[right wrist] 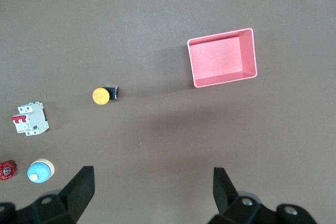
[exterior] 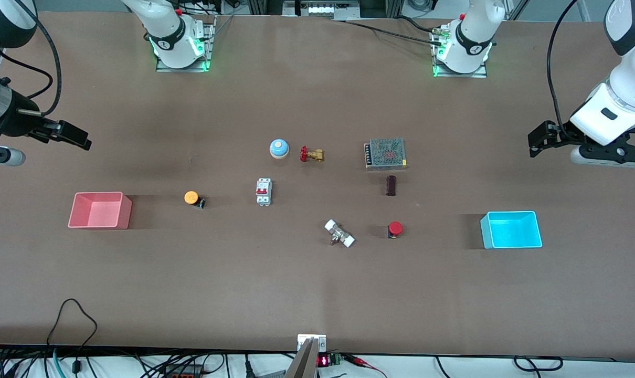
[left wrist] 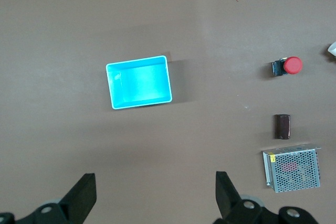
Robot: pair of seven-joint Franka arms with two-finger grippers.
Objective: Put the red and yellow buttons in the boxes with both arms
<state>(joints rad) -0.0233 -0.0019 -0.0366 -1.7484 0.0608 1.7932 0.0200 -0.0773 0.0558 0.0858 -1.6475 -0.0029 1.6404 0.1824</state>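
The red button stands upright on the table, between the table's middle and the cyan box; it also shows in the left wrist view with the cyan box. The yellow button lies beside the pink box; both show in the right wrist view, the button and the box. Both boxes are empty. My left gripper hangs open and empty over bare table at the left arm's end. My right gripper hangs open and empty over bare table at the right arm's end.
Around the table's middle stand a blue bell, a brass valve with a red handwheel, a grey mesh-topped unit, a white circuit breaker, a small dark block and a white-capped fitting.
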